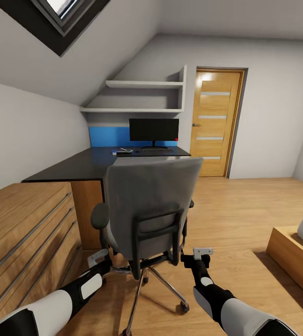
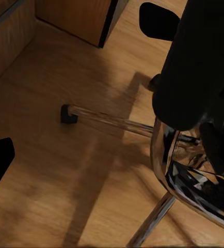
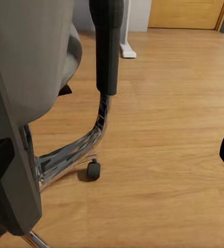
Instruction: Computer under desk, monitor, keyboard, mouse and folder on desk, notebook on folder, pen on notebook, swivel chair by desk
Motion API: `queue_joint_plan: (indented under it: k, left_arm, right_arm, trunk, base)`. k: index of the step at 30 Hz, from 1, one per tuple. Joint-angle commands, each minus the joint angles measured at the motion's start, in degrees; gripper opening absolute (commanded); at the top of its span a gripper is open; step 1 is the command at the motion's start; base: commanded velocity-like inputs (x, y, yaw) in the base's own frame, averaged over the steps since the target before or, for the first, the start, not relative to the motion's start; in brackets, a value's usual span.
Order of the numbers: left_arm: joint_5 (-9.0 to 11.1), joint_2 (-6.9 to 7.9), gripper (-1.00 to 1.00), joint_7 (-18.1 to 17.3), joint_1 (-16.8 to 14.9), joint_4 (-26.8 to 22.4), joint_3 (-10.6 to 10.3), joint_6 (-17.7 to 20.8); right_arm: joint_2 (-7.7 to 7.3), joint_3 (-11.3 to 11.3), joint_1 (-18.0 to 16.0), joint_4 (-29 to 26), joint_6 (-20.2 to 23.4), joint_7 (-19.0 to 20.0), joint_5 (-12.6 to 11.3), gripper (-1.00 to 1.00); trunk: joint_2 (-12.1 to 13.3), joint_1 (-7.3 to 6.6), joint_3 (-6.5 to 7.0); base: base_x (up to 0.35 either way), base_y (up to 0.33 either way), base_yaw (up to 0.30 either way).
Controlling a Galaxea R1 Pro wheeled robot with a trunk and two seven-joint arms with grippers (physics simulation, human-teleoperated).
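The swivel chair (image 1: pixel 149 210) stands with its back to the robot, between the 2 arms, facing the desk (image 1: pixel 84 163) ahead of them; judging by this, the grippers are set either side of it to push it in next to the desk. The left gripper (image 1: pixel 97 257) sits low beside the chair's left rear, near its chrome base; the right gripper (image 1: pixel 199 255) sits just off the right rear corner of the seat. Both look parted and empty, with 1 dark finger at each edge of the wrist views, not closed on any part of the chair. On the desk beyond the grippers stands the monitor (image 1: pixel 154 130) with the keyboard (image 1: pixel 156 150) in front and small flat items (image 1: pixel 122 151) beside it, too small to name. The left wrist view adds a castor (image 2: pixel 68 114) on a chrome leg (image 2: pixel 112 122). The right wrist view adds the black armrest post (image 3: pixel 107 46) and another castor (image 3: pixel 93 170).
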Motion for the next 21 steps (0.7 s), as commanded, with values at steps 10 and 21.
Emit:
queue_joint_plan:
  k: [10,21]
  left_arm:
    - [0.53,0.1,1.0,-8.29,-0.02,1.37,-0.5,-0.04]
    - [0.76,0.11,1.0,-9.97,-0.02,1.71,-0.47,-0.32]
  right_arm:
    - [-0.03,0.5,-0.05,0.04,-0.2,-0.26,-0.46,1.0]
    - [-0.09,0.45,-0.05,0.04,-0.2,-0.27,-0.46,1.0]
  trunk:
    - [-0.03,-0.01,-0.06]
    - [-0.03,-0.01,-0.06]
  base:
    - [0.0,0.0,0.0]
    - [0.0,0.0,0.0]
